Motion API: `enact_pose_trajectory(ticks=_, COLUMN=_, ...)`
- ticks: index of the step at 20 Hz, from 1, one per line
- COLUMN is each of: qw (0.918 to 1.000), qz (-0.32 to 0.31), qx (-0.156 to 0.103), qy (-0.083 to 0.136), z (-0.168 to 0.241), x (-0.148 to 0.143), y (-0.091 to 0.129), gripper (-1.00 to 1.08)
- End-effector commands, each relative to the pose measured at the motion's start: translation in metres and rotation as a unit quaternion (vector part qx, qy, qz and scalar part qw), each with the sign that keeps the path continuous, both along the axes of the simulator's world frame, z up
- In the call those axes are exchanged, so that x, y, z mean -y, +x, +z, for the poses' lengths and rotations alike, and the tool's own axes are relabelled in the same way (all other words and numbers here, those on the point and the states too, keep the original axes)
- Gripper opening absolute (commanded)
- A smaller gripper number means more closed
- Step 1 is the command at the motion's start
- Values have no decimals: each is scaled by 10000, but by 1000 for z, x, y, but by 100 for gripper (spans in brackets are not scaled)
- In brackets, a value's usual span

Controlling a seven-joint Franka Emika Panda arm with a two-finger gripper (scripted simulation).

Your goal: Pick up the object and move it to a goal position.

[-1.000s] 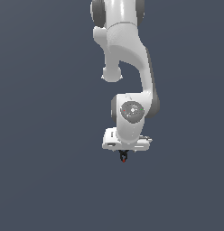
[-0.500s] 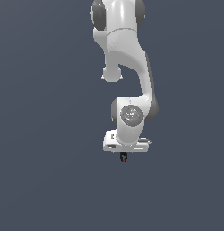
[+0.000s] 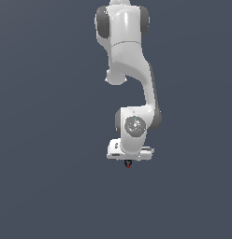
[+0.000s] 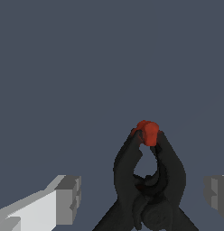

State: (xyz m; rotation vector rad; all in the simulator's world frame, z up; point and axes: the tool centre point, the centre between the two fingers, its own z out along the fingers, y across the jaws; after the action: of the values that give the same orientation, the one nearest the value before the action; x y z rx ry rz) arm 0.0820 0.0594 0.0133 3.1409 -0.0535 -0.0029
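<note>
- Black clamp-like object [image 4: 147, 180] sits right at the gripper [image 3: 128, 160], between the two pale fingertips [image 4: 68, 194], long axis running away from the wrist, red tip [image 4: 147, 132] pointing outward.
- In the exterior view, shows only as a tiny dark speck with a red dot [image 3: 128, 164] just beneath the white hand.
- Fingers stand well apart from the clamp's sides in the wrist view; contact not visible, so grip state cannot be told.
- No supporting surface or goal marker visible; plain grey all round.
- Arm [image 3: 132, 70] hangs from above, wrist bent down, hand facing straight downward.
</note>
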Motion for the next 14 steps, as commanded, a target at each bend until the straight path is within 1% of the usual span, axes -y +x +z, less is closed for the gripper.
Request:
enact_pose_trajectory(ticks=1, qw=10000, qz=0, qx=9, qy=1, z=0, x=0, y=1, gripper=-100)
enact_pose_trajectory(ticks=14, qw=10000, qz=-2, qx=7, qy=1, z=2, x=1, y=0, gripper=-100)
